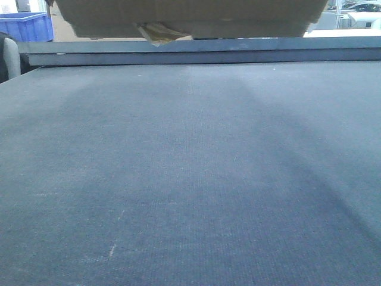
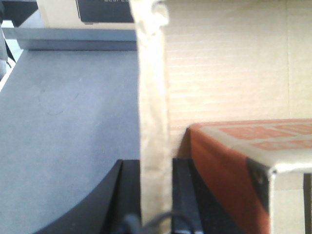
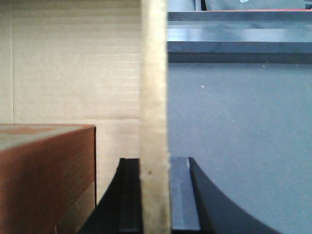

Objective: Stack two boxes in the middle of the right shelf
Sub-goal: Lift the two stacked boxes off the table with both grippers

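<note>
Left tool (image 2: 156,168) is clamped tight, its two dark fingers (image 2: 114,195) pinching either side of a thin upright wall of the cardboard box (image 2: 224,73), and that wall runs straight up the middle of the left wrist view. Over on the other side it's the mirror picture: right tool (image 3: 155,165) closed on the opposite wall of the same carton, one black finger on each face and the pale edge of the board standing between them. Inside the carton, there's the red box (image 2: 219,165), snug in the space between the two gripped walls, its top printed in orange and cream and one corner close to the left tool's inner finger. From the right wrist it shows as a dark reddish block low on the inner side. Out beyond both walls lies the grey tabletop (image 1: 190,179), bare-textured and faintly scuffed. From the front camera the carton fills the top edge of the frame, a torn scrap of tape (image 1: 156,33) hanging from its underside. It hangs clear of the surface. Behind it runs a raised grey ledge (image 1: 202,50), and a blue crate (image 1: 27,27) sits far off at the upper left.
</note>
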Available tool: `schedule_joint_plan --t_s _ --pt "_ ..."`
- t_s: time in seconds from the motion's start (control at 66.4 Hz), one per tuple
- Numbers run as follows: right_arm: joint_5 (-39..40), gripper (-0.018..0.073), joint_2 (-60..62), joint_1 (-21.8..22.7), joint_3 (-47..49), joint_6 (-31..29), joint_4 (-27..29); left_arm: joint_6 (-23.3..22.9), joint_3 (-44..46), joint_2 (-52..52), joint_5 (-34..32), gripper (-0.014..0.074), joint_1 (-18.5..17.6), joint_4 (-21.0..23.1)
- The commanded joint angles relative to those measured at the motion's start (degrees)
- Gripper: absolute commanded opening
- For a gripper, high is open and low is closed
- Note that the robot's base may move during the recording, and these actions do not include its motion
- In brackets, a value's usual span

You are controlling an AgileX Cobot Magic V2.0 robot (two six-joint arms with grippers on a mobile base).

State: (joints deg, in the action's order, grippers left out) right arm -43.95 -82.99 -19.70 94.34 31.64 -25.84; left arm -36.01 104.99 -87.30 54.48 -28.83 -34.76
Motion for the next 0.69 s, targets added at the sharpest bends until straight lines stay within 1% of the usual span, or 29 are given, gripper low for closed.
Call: schedule_joint_plan --t_s 0.0,0.06,0.181,0.256,0.512,0.602,0.678 --pt "3.65 -0.0152 -0.29 0.58 0.96 0.43 -2.68 -0.41 0.79 -0.08 -2.44 -0.0111 2.04 0.72" --pt "3.80 -0.0152 -0.68 0.58 0.96 0.43 -2.68 -0.41 0.79 -0.08 -3.01 -0.0111 3.01 2.38" --pt "4.09 -0.0152 -0.79 0.58 0.96 1.61 -2.68 -0.41 0.79 -0.08 -3.12 -0.0111 4.19 2.52" --pt "4.34 -0.0152 -0.79 0.58 0.96 2.77 -2.68 -0.41 0.79 -0.08 -2.89 -0.0111 4.16 2.52" --pt "5.36 -0.0152 -0.79 0.58 0.96 2.95 -2.68 -0.41 0.79 -0.08 -2.89 -0.0111 4.16 2.26" --pt "5.34 -0.0152 -0.79 0.58 0.96 4.67 -2.68 0.42 0.79 -0.08 -2.89 -0.0111 4.16 2.10" --pt "5.48 -0.0152 -0.79 0.62 0.96 6.05 -2.68 3.31 0.79 -0.08 -2.89 -0.0111 4.16 2.10"
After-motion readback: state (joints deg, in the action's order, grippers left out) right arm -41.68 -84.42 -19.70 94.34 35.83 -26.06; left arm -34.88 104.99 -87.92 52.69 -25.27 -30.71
